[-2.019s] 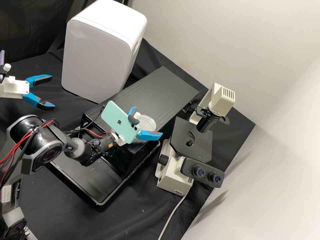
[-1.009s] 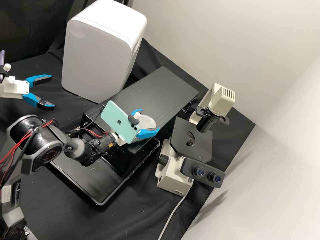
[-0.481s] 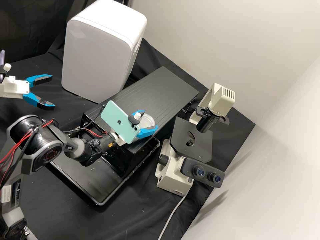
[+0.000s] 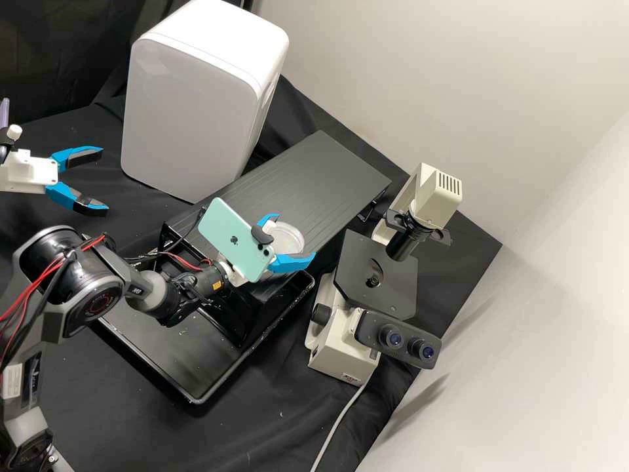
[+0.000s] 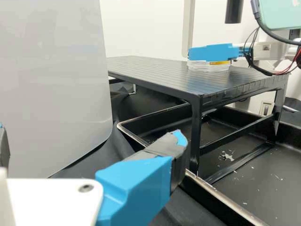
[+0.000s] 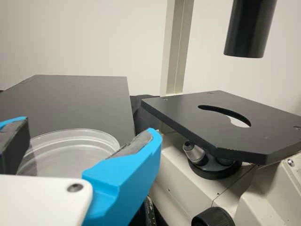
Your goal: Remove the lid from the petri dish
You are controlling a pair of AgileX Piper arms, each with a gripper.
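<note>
The clear lidded petri dish [image 4: 284, 241] sits on the near end of the black ribbed platform [image 4: 314, 174]. My right gripper [image 4: 293, 235] stands open around it, one blue finger on each side of the rim. In the right wrist view the dish [image 6: 70, 151] lies between the fingers of that gripper [image 6: 87, 129], with the lid on. The left wrist view shows the dish [image 5: 207, 66] far off under a blue finger of the right gripper. My left gripper [image 4: 101, 180] hangs open at the far left of the bench, holding nothing.
A tall white box [image 4: 196, 92] stands behind the platform. A microscope [image 4: 386, 288] sits right of the dish, its stage [image 6: 221, 120] close to the right gripper. The platform stands in a black tray [image 4: 196, 367].
The right gripper's fingers drew in onto the dish up to half a second ago, then spread slightly apart again. The dish stays in place. The left arm has not moved.
</note>
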